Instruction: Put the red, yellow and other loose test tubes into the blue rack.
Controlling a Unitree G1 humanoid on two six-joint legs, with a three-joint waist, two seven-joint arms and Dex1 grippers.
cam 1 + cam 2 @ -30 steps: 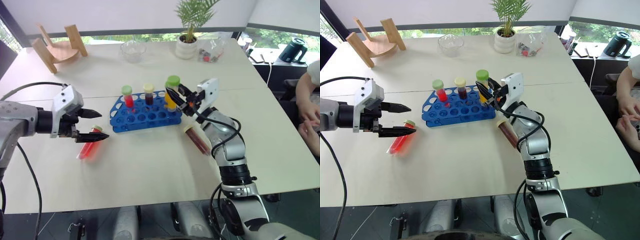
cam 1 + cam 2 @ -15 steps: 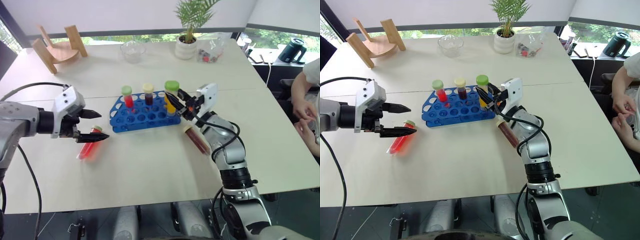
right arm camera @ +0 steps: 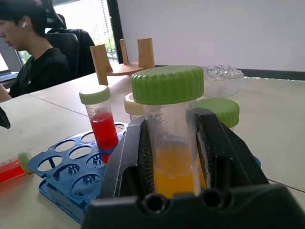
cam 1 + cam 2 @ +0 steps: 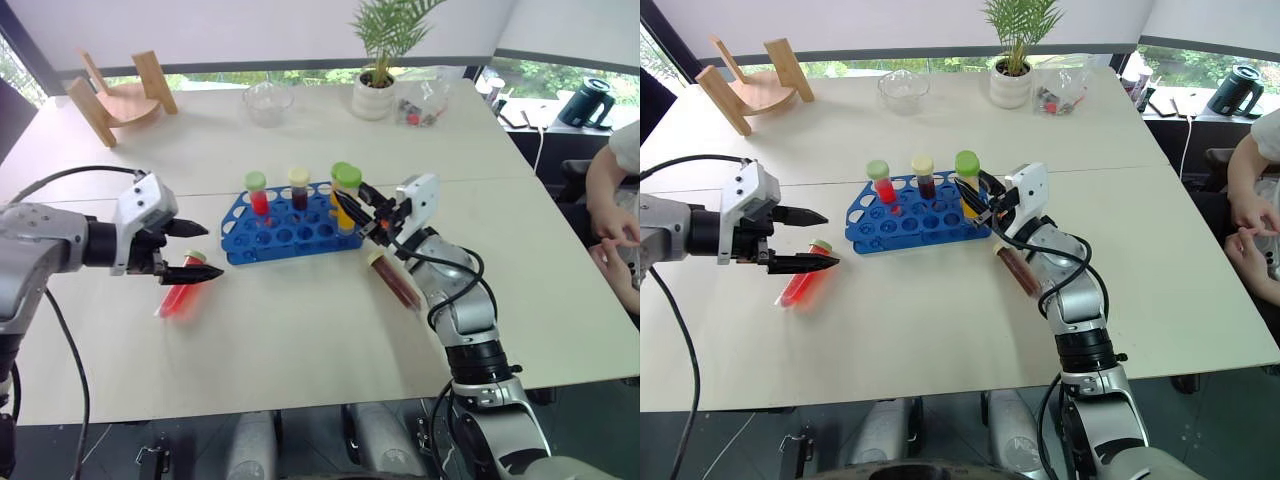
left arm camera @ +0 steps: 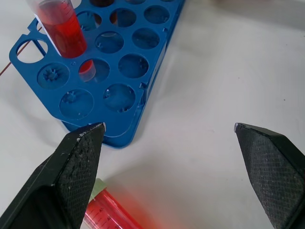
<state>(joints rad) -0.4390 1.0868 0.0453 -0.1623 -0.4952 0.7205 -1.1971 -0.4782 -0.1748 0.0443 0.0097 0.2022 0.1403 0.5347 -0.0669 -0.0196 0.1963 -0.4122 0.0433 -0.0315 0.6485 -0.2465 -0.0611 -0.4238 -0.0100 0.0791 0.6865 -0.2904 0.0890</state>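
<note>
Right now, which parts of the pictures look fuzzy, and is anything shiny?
Left wrist view: the red-filled plastic tube with the pale green cap lying by the left hand is in focus, and the blue plastic rack is sharp. Right wrist view: the yellow-filled tube with the green screw cap is crisp; the window behind glares white.

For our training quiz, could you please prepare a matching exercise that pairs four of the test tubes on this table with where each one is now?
Things:
1. yellow tube
2. loose red tube
3. dark brown tube
4. red green-capped tube

Places:
A. standing in the blue rack, free of either end effector
B. lying on the table by the open left end effector
C. held upright by the right end effector at the rack's end
D. lying on the table under the right arm

Pairs: 1-C, 2-B, 3-D, 4-A
</note>
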